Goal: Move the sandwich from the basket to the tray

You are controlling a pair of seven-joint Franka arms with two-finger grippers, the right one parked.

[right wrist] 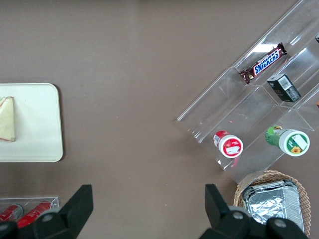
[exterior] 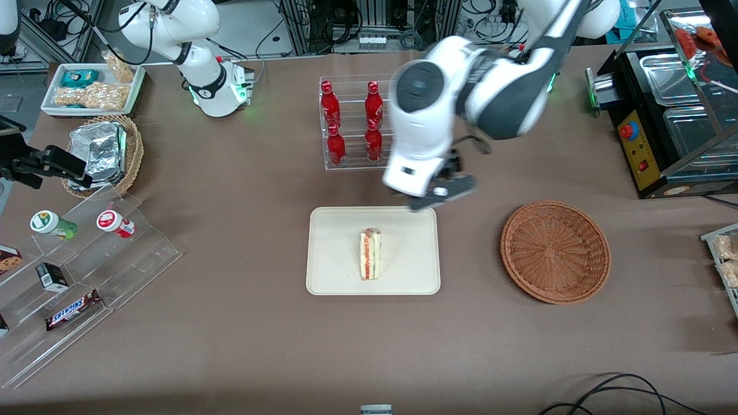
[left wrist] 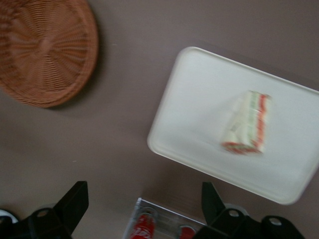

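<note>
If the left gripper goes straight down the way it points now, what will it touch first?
Probably bare brown table. The open left gripper hangs above the strip between the bottle rack and the tray, near the tray's rim. It holds nothing. Depth is uncertain, so it might clip the rack or rim.

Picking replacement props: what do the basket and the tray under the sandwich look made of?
Basket: reddish-brown woven wicker, visible weave. Tray: smooth matte cream, probably plastic, holding the sandwich. The open, empty gripper hangs above the tray's edge nearest the bottle rack.
</note>
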